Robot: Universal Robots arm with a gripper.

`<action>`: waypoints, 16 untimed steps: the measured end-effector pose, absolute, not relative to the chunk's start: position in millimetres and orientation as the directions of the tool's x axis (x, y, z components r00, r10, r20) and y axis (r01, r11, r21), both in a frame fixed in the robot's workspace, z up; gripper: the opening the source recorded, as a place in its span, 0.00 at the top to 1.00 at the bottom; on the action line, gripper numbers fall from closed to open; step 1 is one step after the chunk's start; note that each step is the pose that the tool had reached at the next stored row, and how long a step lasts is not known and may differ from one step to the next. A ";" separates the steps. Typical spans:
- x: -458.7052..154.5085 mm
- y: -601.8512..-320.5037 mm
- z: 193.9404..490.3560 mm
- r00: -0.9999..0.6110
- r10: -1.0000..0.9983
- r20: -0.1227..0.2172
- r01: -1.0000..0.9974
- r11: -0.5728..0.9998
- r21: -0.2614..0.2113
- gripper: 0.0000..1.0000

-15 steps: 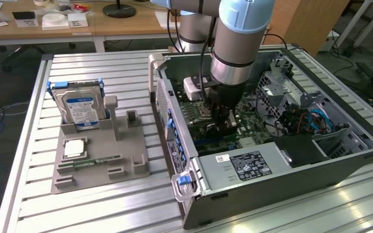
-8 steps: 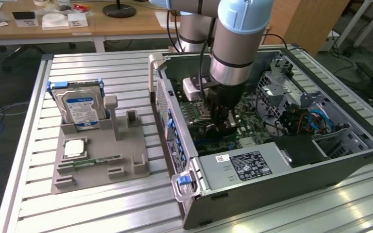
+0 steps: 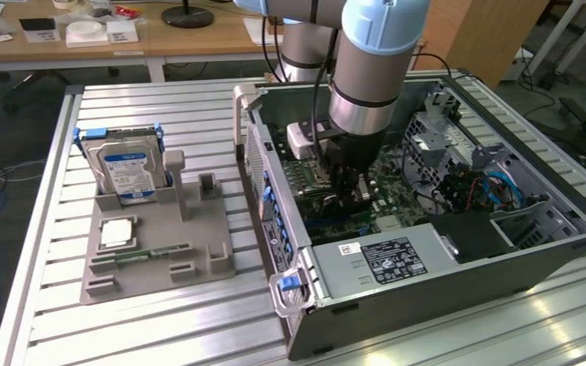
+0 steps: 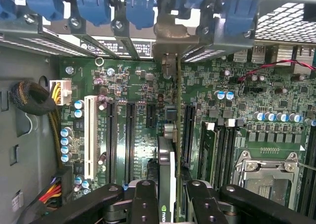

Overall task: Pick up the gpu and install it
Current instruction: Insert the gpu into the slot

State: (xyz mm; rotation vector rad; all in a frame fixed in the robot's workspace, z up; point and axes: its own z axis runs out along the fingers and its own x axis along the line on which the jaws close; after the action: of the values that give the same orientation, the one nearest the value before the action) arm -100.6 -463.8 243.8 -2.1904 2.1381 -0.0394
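Note:
The gpu [image 4: 168, 159] stands on edge over the green motherboard [image 4: 247, 100], in line with the black expansion slots [image 4: 130, 140]. Its metal bracket end [image 4: 168, 61] reaches the rear slot openings with the blue latches [image 4: 140, 6]. My gripper [image 4: 173, 192] is shut on the gpu, one black finger [image 4: 144, 199] on each side of the card. I cannot tell whether the card's edge is seated in a slot. In the exterior view my gripper [image 3: 347, 194] reaches straight down into the open PC case [image 3: 537, 252].
A white PCI slot [image 4: 90, 135], the CPU socket [image 4: 269, 177] and a cable bundle [image 4: 32, 98] lie around the card. Outside the case, a grey holder [image 3: 201, 252] carries a silver hard drive [image 3: 128, 171] and a green RAM stick [image 3: 150, 254]. The power supply [image 3: 384, 259] fills the case's near corner.

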 end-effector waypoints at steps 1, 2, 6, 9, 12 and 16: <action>-100.6 -463.8 243.8 0.024 -0.999 -0.038 -0.997 -0.021 -0.075 0.74; -100.6 -463.9 244.2 0.023 -0.999 -0.038 -0.997 -0.020 -0.075 0.74; -100.5 -463.9 248.1 0.018 -0.999 -0.038 -0.997 -0.015 -0.076 0.74; -100.5 -463.9 249.6 0.016 -0.999 -0.038 -0.997 -0.013 -0.076 0.74; -100.6 -464.2 249.3 0.007 -0.999 -0.037 -0.997 -0.004 -0.075 0.74; -100.6 -464.3 248.5 -0.001 -0.999 -0.037 -0.997 0.004 -0.075 0.74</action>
State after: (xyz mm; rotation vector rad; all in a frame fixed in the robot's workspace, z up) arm -100.6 -464.3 248.5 -2.1624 2.1676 -0.0416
